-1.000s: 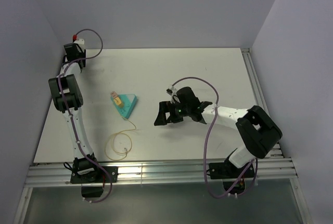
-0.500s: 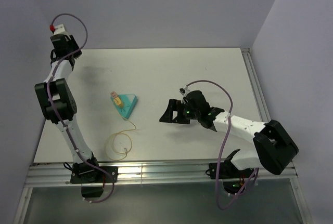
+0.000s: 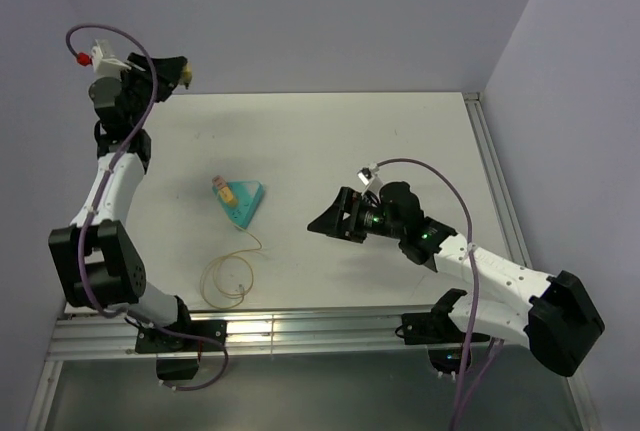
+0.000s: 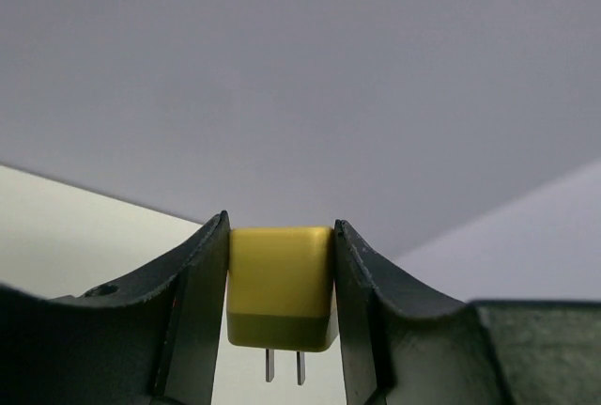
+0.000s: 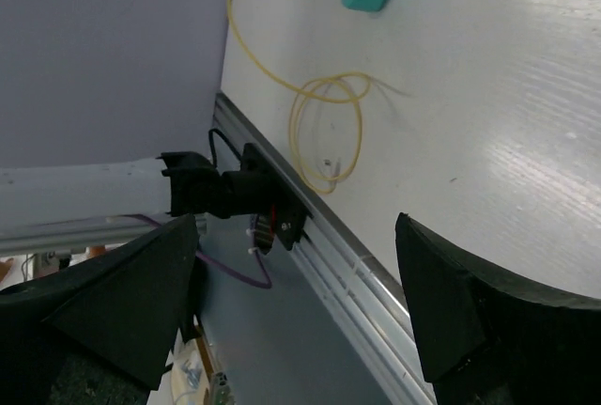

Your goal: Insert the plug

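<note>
My left gripper (image 3: 183,73) is raised high over the far left corner and is shut on a yellow blocky plug (image 4: 280,283) with two metal prongs. In the left wrist view (image 4: 282,226) the jaws press both its sides, and no cable shows on it. A teal wedge block (image 3: 244,203) lies on the table with a small yellow-orange connector (image 3: 225,191) on top. A thin pale-yellow cable loop (image 3: 229,281) lies in front of it; the loop also shows in the right wrist view (image 5: 324,123). My right gripper (image 3: 330,219) is open and empty, right of the block.
The white table (image 3: 400,141) has a metal rail (image 3: 300,331) along its near edge and another down its right side. Purple-grey walls close in on the left, back and right. The left arm's base (image 5: 235,194) shows in the right wrist view.
My left gripper has risen and swung up and to the right above the far left corner. My right arm has drawn back to the right, and its gripper has moved slightly right.
</note>
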`<action>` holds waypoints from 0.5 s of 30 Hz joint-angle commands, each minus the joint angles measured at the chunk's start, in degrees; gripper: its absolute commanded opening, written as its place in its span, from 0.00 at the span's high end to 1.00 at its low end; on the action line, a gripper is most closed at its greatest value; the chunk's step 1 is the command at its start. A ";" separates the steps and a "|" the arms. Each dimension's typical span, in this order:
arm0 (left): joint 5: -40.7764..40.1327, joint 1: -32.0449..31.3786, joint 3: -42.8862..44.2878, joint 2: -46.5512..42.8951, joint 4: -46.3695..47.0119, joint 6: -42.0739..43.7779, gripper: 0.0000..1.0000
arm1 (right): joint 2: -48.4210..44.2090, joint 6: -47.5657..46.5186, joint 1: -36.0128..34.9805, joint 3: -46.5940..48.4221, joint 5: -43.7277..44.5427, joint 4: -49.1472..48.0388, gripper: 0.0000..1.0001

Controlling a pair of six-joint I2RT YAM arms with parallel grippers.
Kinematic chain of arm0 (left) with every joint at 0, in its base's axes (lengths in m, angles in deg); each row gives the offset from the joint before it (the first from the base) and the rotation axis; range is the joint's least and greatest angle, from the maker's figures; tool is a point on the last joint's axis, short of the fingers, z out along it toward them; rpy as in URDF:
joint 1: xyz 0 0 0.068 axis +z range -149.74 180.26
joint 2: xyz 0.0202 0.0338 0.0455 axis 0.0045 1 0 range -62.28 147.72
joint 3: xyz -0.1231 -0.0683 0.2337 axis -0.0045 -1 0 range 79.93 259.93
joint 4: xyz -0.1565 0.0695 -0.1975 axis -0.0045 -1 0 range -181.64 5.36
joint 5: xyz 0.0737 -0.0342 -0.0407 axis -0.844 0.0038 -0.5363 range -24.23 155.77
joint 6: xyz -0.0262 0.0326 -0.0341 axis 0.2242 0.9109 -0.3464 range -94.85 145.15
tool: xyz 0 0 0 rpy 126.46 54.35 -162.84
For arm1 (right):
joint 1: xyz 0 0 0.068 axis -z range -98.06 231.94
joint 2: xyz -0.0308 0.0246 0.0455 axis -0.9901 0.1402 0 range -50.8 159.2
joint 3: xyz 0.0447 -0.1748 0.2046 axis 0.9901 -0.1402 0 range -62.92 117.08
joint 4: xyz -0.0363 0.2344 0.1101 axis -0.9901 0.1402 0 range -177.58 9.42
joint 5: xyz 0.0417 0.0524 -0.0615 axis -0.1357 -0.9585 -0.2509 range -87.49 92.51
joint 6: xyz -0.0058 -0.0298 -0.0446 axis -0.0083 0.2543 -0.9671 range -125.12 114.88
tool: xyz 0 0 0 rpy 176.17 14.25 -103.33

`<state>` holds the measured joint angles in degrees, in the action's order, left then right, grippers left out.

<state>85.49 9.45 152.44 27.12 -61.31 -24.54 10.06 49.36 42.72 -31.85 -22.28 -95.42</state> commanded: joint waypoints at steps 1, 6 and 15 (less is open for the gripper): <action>5.59 -5.66 -4.38 -10.01 12.98 -12.71 1.00 | -2.50 2.56 -1.21 1.35 -0.87 -0.43 0.08; -4.31 -19.98 -9.39 -20.92 5.95 -9.98 1.00 | -5.92 0.02 -3.49 2.77 -0.43 3.53 0.08; -23.58 -36.42 -35.67 -44.04 6.75 -24.92 1.00 | -17.61 -5.87 -7.27 -1.19 6.07 0.01 0.11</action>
<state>70.76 -23.14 120.29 -15.36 -54.01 -42.66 -5.94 46.65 36.07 -32.39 -19.72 -92.99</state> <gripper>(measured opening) 0.479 0.893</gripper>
